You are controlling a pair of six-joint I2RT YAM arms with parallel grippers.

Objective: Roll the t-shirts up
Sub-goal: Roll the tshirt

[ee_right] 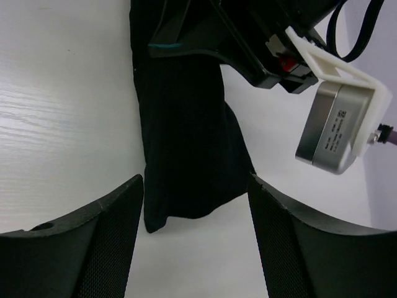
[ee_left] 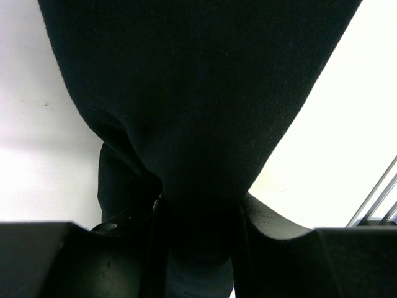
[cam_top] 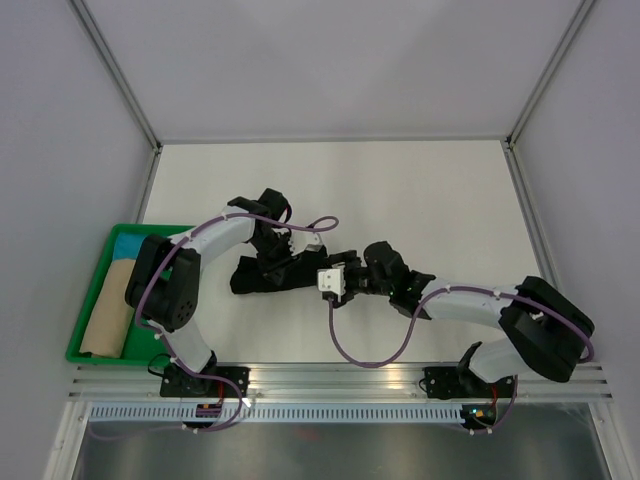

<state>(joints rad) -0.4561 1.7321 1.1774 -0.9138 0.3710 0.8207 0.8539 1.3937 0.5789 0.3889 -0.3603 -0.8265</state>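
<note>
A black t-shirt (cam_top: 252, 277) lies bunched in a long narrow bundle on the white table (cam_top: 420, 200), left of centre. My left gripper (cam_top: 277, 256) comes down on its middle. In the left wrist view the dark cloth (ee_left: 198, 93) fills the frame and is pinched between the jaws of the left gripper (ee_left: 201, 208), which is shut on it. My right gripper (cam_top: 336, 266) sits at the bundle's right end. Its wrist view shows that right gripper (ee_right: 195, 179) open, jaws wide, the t-shirt's end (ee_right: 186, 136) lying just ahead of the fingertips, untouched.
A green tray (cam_top: 85, 352) at the table's left edge holds a beige roll (cam_top: 108, 315) and a teal cloth (cam_top: 128, 244). The left arm's wrist camera (ee_right: 338, 124) hangs close above the right gripper. Metal frame posts border the table.
</note>
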